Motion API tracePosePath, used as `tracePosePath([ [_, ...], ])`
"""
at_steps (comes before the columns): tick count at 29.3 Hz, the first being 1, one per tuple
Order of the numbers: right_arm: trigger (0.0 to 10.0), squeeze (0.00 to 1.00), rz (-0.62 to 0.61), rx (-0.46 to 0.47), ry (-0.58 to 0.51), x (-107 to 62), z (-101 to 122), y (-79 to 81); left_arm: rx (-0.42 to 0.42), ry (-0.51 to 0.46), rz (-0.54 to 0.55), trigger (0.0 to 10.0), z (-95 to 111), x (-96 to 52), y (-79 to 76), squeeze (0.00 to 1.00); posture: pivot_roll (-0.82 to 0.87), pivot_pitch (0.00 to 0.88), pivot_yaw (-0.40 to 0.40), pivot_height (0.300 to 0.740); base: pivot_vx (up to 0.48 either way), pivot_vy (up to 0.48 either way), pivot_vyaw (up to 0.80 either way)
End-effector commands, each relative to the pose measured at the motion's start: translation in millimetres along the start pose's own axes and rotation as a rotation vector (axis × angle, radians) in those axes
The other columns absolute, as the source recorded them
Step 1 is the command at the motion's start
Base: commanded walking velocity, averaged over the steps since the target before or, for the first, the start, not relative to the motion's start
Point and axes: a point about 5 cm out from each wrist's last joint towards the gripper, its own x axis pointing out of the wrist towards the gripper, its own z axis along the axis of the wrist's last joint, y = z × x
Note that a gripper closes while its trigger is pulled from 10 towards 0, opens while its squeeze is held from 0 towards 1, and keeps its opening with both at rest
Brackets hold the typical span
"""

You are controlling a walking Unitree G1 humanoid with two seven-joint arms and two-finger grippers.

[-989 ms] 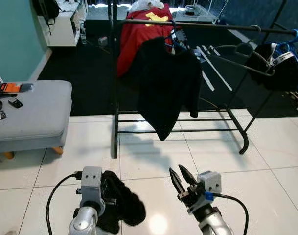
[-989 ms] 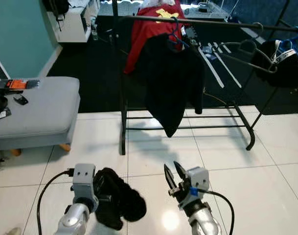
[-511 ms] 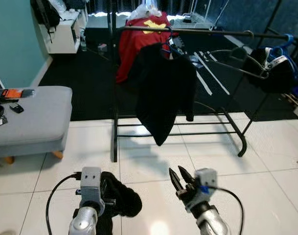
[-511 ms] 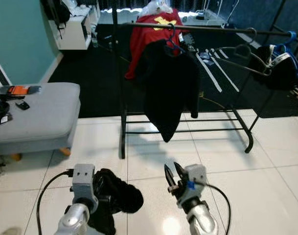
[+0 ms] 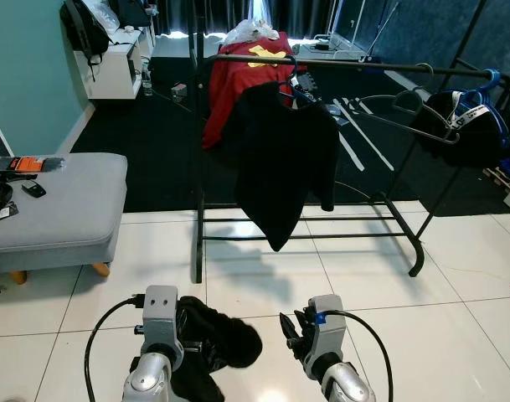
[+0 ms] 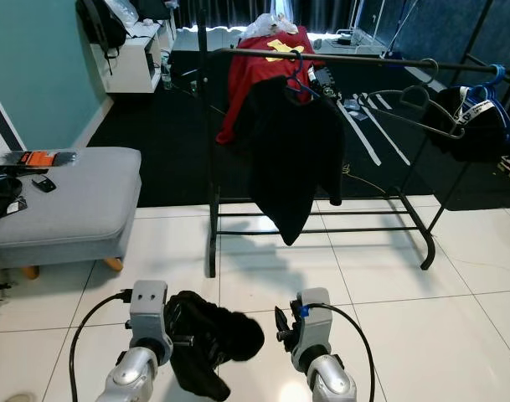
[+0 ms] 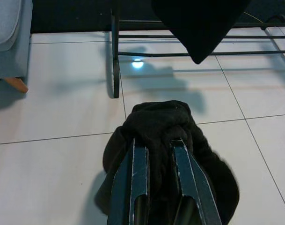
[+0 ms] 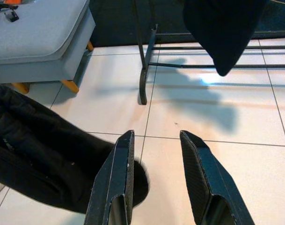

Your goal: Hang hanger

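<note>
My left gripper (image 7: 158,143) is shut on a bundled black garment (image 5: 224,345) held low over the white tiles; no hanger can be made out in the bundle. My right gripper (image 8: 156,136) is open with nothing between its fingers, just to the right of the bundle, whose cloth (image 8: 48,159) lies beside it. Ahead stands a black clothes rack (image 5: 363,64). A black shirt (image 5: 280,159) hangs from it on a blue hanger (image 5: 295,71), in front of a red garment (image 5: 238,75). An empty grey hanger (image 5: 405,105) hangs further right.
A grey ottoman (image 5: 54,209) with small items on it stands at the left. Behind it are a teal wall and a white shelf (image 5: 112,63). Dark carpet lies beyond the rack. Dark clothes on blue hangers hang at the rack's right end.
The camera has tilted up slightly. My right gripper has dropped lower and swung left toward the black bundle. The bundle in my left gripper has spread to the right.
</note>
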Motion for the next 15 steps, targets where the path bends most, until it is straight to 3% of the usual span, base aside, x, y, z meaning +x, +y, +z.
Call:
tracePosePath([
  [1, 10.0, 0.00, -0.006, 0.012, 0.023, -0.7, -4, -1.7, -0.003, 0.003, -0.005, 10.0, 0, 0.6, -4.0, 0.00, 0.09, 0.044, -0.057, 0.740, 0.000, 0.000, 0.00],
  [3, 10.0, 0.00, -0.004, 0.022, 0.028, -0.4, -5, -1.4, -0.003, 0.003, -0.005, 10.0, 0, 0.7, -4.1, 0.00, 0.09, 0.044, -0.057, 0.740, 0.000, 0.000, 0.00],
  [5, 10.0, 0.00, 0.022, 0.103, 0.068, 1.5, -9, 1.4, 0.000, 0.002, -0.004, 10.0, 0, 1.6, -4.1, 0.00, 0.10, 0.043, -0.059, 0.740, 0.000, 0.000, 0.00],
  [15, 10.0, 0.00, 0.015, 0.117, 0.159, 3.2, -19, 3.2, 0.001, 0.009, -0.003, 10.0, -2, 0.6, -2.5, 0.00, 0.09, 0.043, -0.053, 0.740, 0.000, 0.000, 0.00],
])
